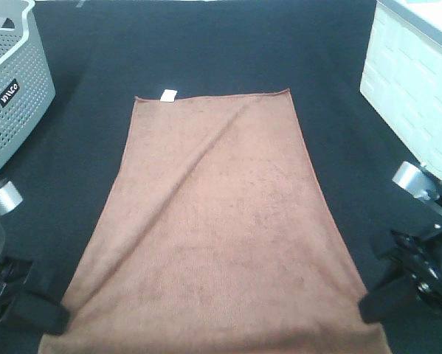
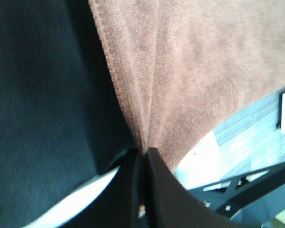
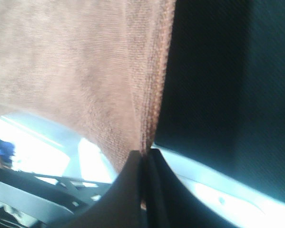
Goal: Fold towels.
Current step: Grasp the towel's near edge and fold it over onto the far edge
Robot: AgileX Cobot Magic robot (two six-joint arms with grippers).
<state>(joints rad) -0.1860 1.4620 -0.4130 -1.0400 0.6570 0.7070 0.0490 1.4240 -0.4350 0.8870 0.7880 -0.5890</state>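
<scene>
**A:** Both pairs of jaws are closed, each pinching a near corner of the towel (image 1: 221, 221): the left jaws on the near-left corner, the right jaws on the near-right. In both wrist views the cloth gathers into a pleat just where the jaws meet.

**B:** And the rest, biggest first?

**A:** The dark bench (image 1: 206, 44) carries everything. The reddish-brown towel lies spread lengthwise down its middle, with a shallow crease running diagonally from the far-right corner towards the near-left. A grey perforated basket (image 1: 14, 96) stands far left and a white bin (image 1: 412, 96) far right, both well apart from the cloth. Smallest is the white tag (image 1: 169, 94), on the far hem near the far-left corner.

**B:** Which step is this?

**A:** I'd judge the first fold is only beginning. The corners are gripped, but nothing is doubled over yet.

**B:** What does the next move need?

**A:** Probably lifting both corners together and carrying them level a short way towards the far hem. The arms must move in step so the cloth doesn't skew or drag the far half.
</scene>
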